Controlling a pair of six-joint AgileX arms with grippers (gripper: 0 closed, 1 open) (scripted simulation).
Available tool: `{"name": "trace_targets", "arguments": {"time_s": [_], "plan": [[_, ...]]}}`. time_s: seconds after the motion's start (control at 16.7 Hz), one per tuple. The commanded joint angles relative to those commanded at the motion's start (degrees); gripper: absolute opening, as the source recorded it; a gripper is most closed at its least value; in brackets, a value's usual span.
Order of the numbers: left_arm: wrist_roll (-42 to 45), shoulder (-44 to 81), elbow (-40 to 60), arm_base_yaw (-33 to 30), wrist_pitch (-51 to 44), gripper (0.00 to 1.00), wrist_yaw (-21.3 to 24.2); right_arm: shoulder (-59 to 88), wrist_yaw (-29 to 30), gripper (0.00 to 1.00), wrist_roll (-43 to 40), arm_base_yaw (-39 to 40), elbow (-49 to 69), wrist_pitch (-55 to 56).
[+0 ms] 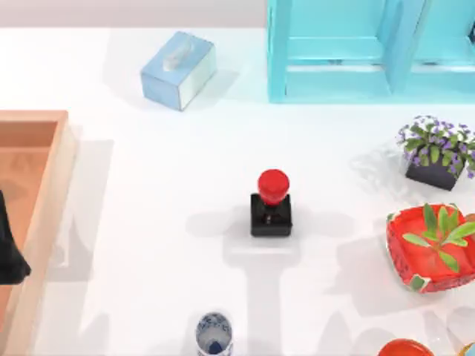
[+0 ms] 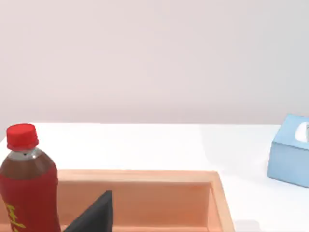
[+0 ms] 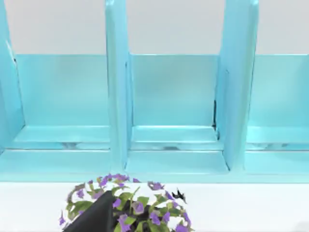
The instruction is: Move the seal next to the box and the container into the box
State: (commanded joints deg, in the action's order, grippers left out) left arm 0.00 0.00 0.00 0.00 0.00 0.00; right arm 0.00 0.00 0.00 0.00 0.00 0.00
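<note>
A white worktop seen from above. At its middle stands the seal, a red round knob upright on a black square block, with open surface all around it. The container, a small blue-and-white cup, sits at the near edge, a little to the left of the seal and well apart from it. The box, a shallow light-wood tray with a thick rim, lies at the far left edge of the worktop, well apart from both. A dark shape at the left edge, over the tray, is part of the left arm; its claw appears in the left wrist view as a dark finger above the tray's floor, and I cannot tell whether it is wide or narrow. The right claw hangs near a pot of purple flowers on the right side, facing a turquoise shelf; its spread cannot be told either. Judging from this layout, both task things lie to the right of the left claw, with the cup nearer the tray than the seal, so the left arm looks better placed for it. A cola bottle stands beside the tray, and a pale blue tissue box sits farther back.
</note>
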Motion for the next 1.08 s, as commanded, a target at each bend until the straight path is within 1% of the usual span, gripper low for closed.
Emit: {"name": "trace_targets", "arguments": {"time_s": [0.24, 0.36, 0.48, 0.72, 1.08], "plan": [[-0.46, 1.64, 1.65, -0.52, -1.02, 1.0, 0.02, 0.0, 0.0, 1.0, 0.0, 0.0, 0.0, 0.0], [-1.56, 5.49, 5.52, -1.74, -3.42, 1.0, 0.05, 0.0, 0.0, 1.0, 0.0, 0.0, 0.0, 0.0], [-3.29, 11.54, 11.53, -3.66, -7.19, 1.0, 0.11, 0.0, 0.0, 1.0, 0.0, 0.0, 0.0, 0.0], [-8.21, 28.42, 28.2, -9.03, -17.86, 1.0, 0.26, 0.0, 0.0, 1.0, 0.0, 0.0, 0.0, 0.0], [-18.09, 61.41, 60.54, -19.52, -39.04, 1.0, 0.46, 0.0, 0.0, 1.0, 0.0, 0.0, 0.0, 0.0]]}}
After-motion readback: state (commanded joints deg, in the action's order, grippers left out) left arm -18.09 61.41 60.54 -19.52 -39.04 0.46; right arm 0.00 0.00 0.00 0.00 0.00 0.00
